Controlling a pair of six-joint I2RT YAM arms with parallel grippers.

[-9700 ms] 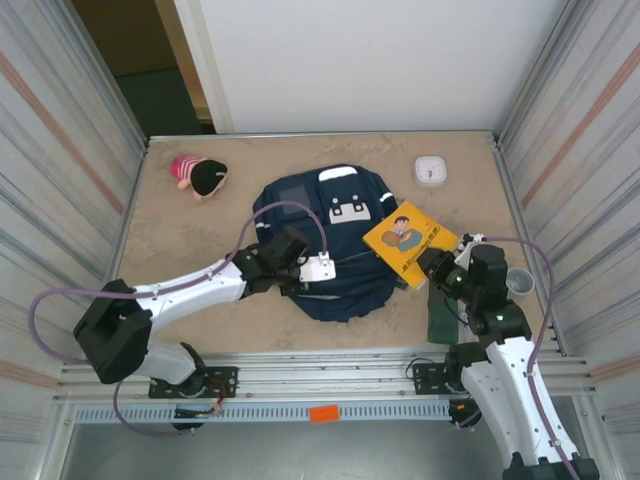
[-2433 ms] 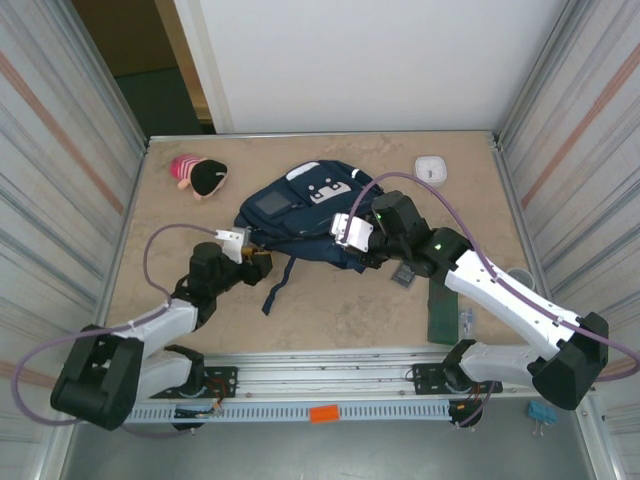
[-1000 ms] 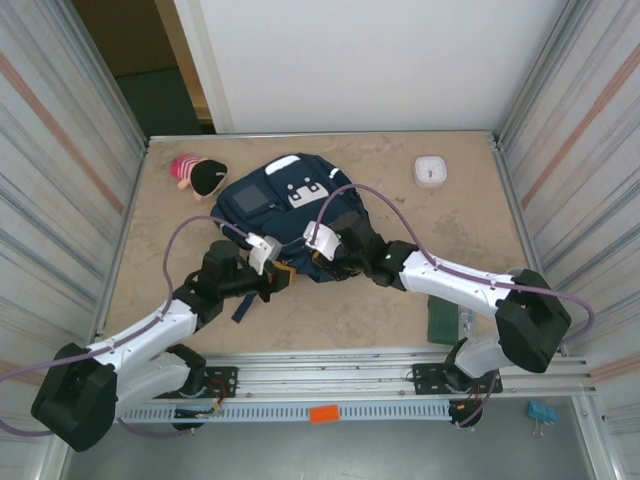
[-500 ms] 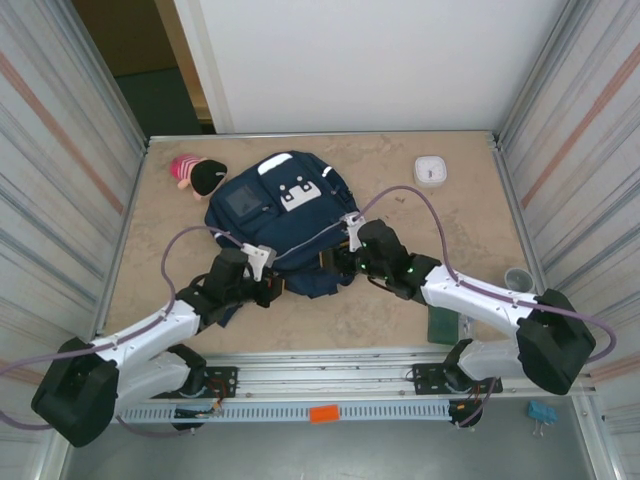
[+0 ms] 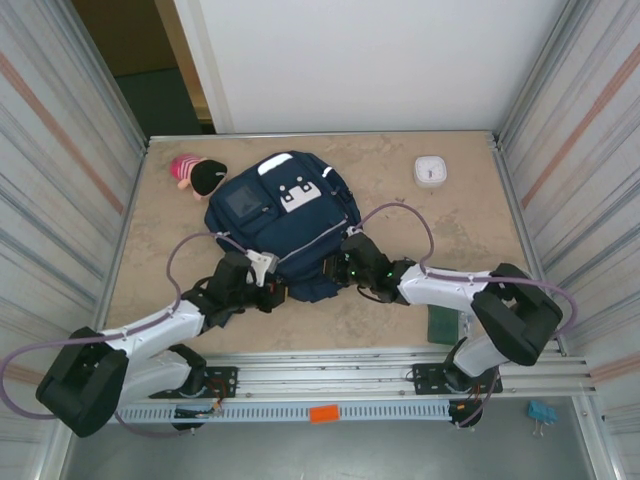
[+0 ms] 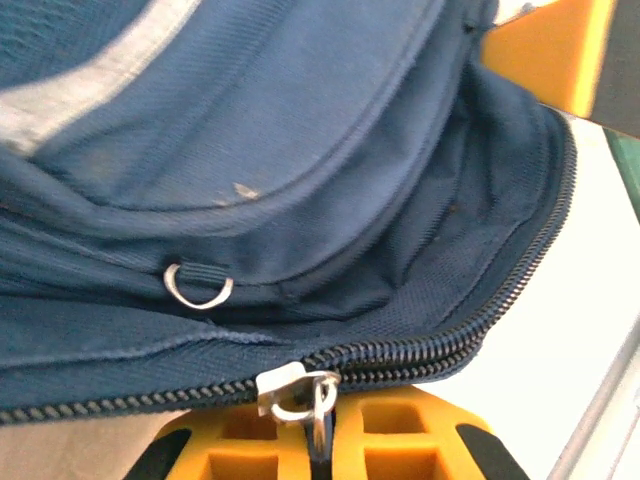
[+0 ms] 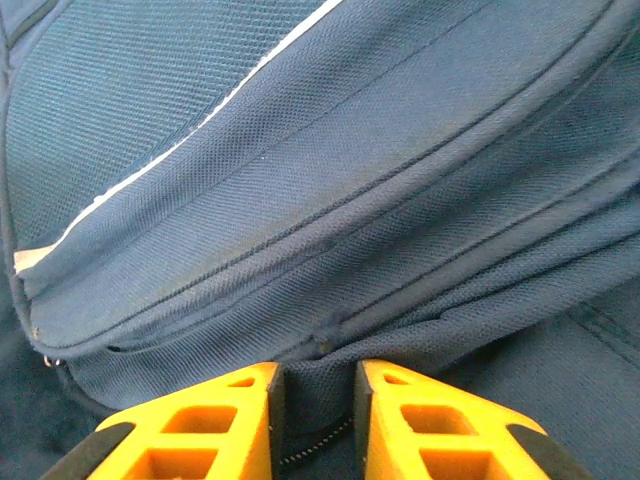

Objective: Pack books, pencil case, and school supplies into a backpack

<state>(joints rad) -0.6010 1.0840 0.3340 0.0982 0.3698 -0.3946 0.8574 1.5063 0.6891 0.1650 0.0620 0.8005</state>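
The left pincer (image 6: 318, 432) was clamped shut on the zipper pull (image 6: 296, 385) at the near edge of the backpack (image 5: 283, 212), which lay left of centre on the tabletop (image 5: 455, 235). The right pincer (image 7: 315, 400), jaws nearly together, pinched the backpack's fabric just right of that pull (likely bracing it so the zipper could run).

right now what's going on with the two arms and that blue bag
Both arms are working at the near edge of the navy backpack. The left gripper is shut on the metal zipper pull of a zipper that looks partly open. The right gripper pinches the backpack's fabric nearby. A dark green book lies on the table to the right, not yet packed.
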